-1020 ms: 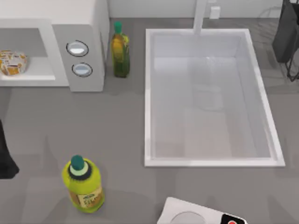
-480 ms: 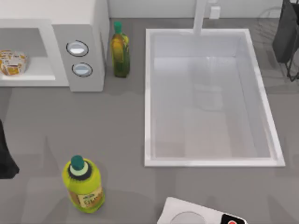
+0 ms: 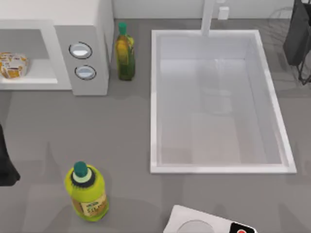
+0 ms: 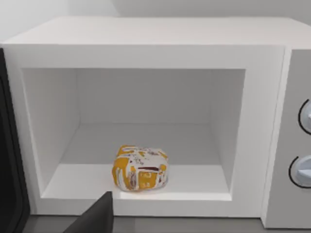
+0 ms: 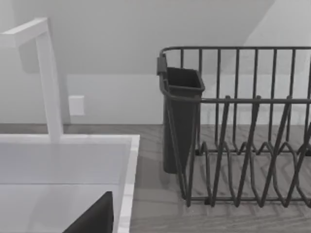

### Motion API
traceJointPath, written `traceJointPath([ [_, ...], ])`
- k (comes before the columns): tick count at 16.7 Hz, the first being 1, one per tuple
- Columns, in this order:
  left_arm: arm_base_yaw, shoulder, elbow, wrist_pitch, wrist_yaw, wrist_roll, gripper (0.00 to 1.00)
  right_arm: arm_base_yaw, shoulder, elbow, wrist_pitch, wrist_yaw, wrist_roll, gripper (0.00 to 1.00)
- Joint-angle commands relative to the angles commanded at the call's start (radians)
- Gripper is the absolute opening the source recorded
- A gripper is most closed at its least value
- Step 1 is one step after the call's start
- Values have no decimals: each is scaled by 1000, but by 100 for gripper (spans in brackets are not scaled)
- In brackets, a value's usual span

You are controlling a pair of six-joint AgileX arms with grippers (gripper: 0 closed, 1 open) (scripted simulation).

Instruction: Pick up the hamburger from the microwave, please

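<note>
The white microwave (image 3: 82, 29) stands at the table's back left, its cavity open to the front. The hamburger (image 3: 13, 65), an orange-and-white wrapped bun, lies on the cavity floor. In the left wrist view the hamburger (image 4: 140, 168) sits near the front lip of the microwave (image 4: 146, 34), left of centre. My left gripper (image 4: 95, 218) hangs in front of the cavity, apart from the bun; its arm (image 3: 6, 165) shows dark at the table's left edge. My right gripper (image 5: 92, 218) is parked near the sink's back right.
A yellow-green bottle (image 3: 86, 191) stands at the front left and a slimmer one (image 3: 125, 51) beside the microwave's dials. A white sink (image 3: 155, 97) with a faucet (image 3: 210, 17) takes the middle right. A dark dish rack (image 5: 243, 145) is at the back right, a white device (image 3: 204, 223) at the front edge.
</note>
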Motion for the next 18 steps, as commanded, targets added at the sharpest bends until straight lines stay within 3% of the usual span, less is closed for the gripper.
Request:
traceJointPath([
  [8, 5, 97, 37, 46, 7, 3, 100, 0, 0, 0, 0, 0, 0, 100],
  [13, 23, 417, 159, 200, 29, 11, 100, 0, 0, 0, 0, 0, 0, 100],
  [18, 48, 880, 336, 420, 61, 24, 100, 0, 0, 0, 0, 0, 0, 100],
])
